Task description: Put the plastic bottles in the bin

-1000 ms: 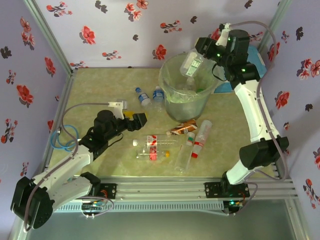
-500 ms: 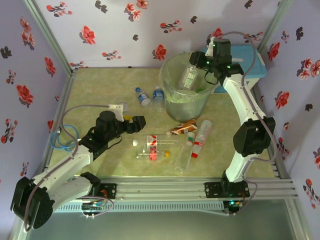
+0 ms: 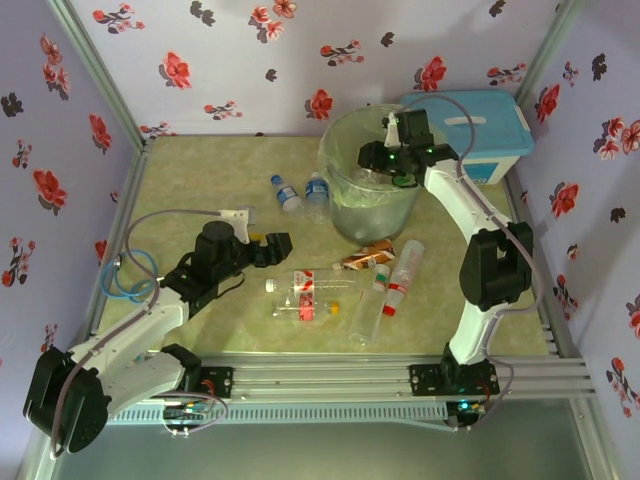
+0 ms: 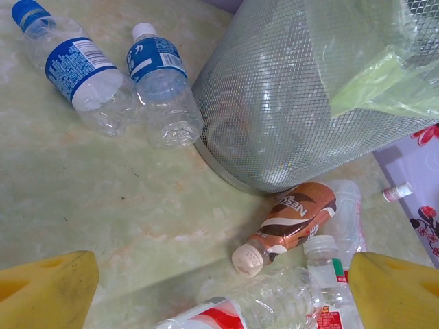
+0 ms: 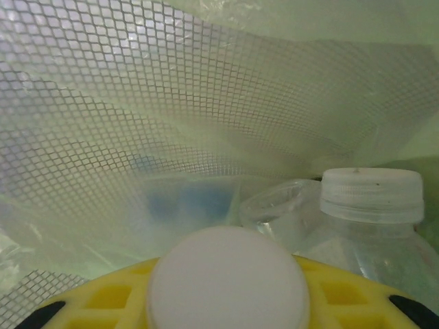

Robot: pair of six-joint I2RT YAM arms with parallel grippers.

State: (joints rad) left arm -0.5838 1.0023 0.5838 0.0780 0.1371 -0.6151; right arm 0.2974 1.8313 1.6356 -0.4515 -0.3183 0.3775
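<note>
The right end effector is reaching down inside the bin, the round mesh-patterned bucket lined with a pale green bag at the upper centre of the top view. In the right wrist view its yellow fingers are pinching a white-capped bottle, with the cap facing the camera. Just beside it, at the lower right of the frame, a clear bottle with a translucent cap is lying against the bag-lined wall.

The left end effector is hovering over the pale green worktop at centre left. Its jaws are spread wide and gripping nothing, and its yellow fingers are showing in both lower corners of the left wrist view.

Two blue-labelled bottles are lying side by side left of the bin, close to its base. A brown coffee bottle is lying below the bin's base, its cream cap pointing to the lower left. Two red-labelled clear bottles are lying at the frame's centre, right of the left end effector. Two more clear bottles are lying tilted below the bin, to the right of the red-labelled pair
</note>
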